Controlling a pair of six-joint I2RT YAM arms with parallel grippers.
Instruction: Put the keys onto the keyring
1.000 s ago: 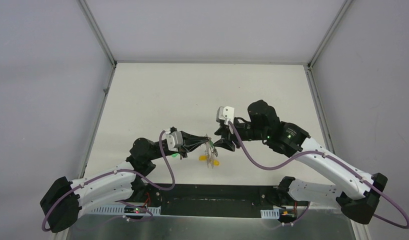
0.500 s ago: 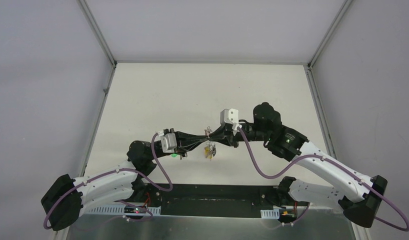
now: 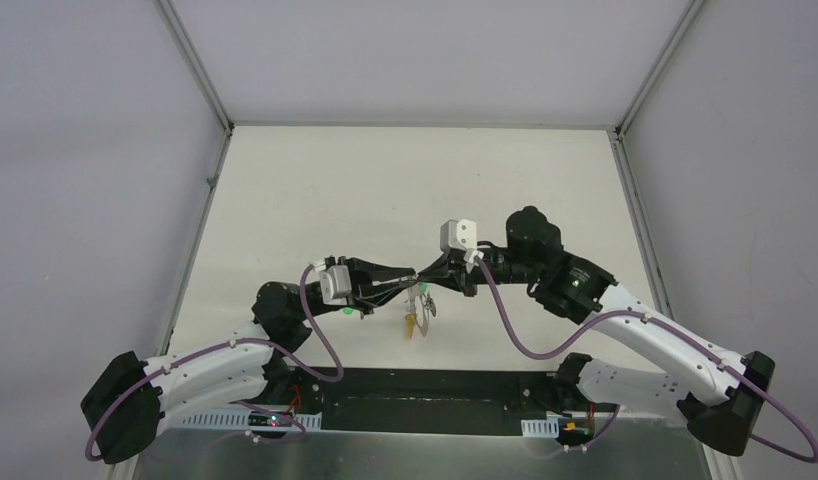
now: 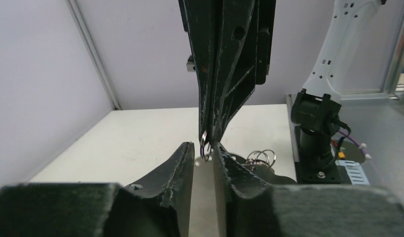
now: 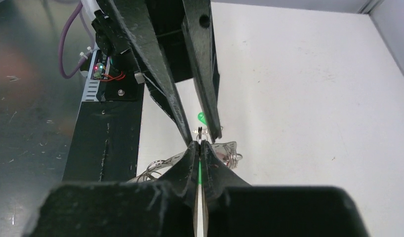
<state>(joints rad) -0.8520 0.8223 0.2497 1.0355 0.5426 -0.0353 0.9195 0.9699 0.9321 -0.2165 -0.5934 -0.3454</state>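
Twin white-shelled manipulators at the desk's near edge: the left arm (image 3: 210, 365) and the right arm (image 3: 665, 340) carry bulky black joint housings, and a looping purple cable (image 3: 497, 318) runs along each. A pale grey camera block (image 3: 457, 234) sits at each wrist. The left end effector (image 4: 203, 145) and the right end effector (image 5: 198, 144) are matte black, tapering to thin, scuffed wedge fingers with rough inner edges. A green indicator light (image 3: 577, 285) glows on the right arm's black forearm housing.
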